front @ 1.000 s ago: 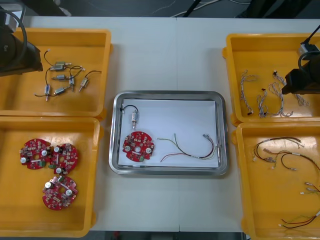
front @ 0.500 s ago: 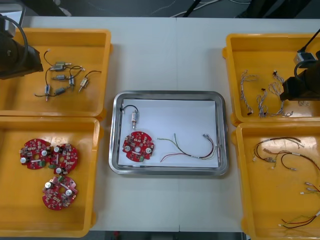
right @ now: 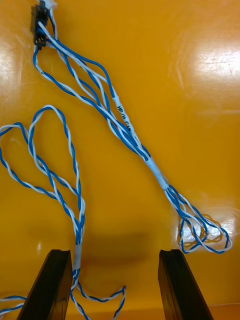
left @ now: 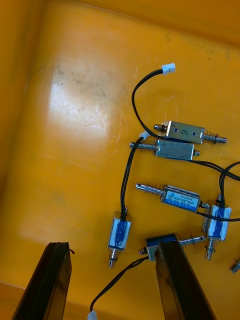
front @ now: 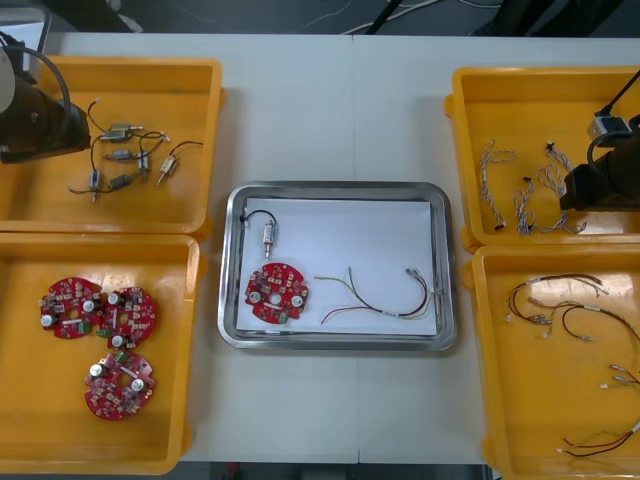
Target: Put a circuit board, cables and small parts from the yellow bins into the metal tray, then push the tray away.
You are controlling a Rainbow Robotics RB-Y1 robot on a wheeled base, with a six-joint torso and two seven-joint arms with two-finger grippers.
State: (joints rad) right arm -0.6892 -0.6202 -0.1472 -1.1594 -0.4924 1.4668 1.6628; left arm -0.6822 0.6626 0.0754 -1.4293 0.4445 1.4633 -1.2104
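The metal tray point(front: 340, 188) in the table's middle is white inside and holds a round red circuit board point(front: 275, 292), a small metal part point(front: 268, 236) on a black wire, and a red and yellow cable point(front: 382, 296). My right arm point(front: 605, 178) hangs over the far right yellow bin point(front: 520, 110). Its gripper point(right: 115, 285) is open just above twisted blue and white cables point(right: 125, 130), one strand lying by the finger point(right: 52, 285). My left arm point(front: 35, 122) is over the far left bin point(front: 60, 200), gripper point(left: 112, 282) open above several small metal parts point(left: 175, 147).
The near left bin point(front: 165, 400) holds three more red circuit boards point(front: 105, 335). In the near right bin point(front: 540, 400) lie black cables point(front: 560, 305) and red and yellow ones point(front: 600, 440). Bare table lies beyond the tray's far edge.
My right arm has slid a little toward the near side of the far right bin. The left arm has come down a little. Nothing in the tray has moved.
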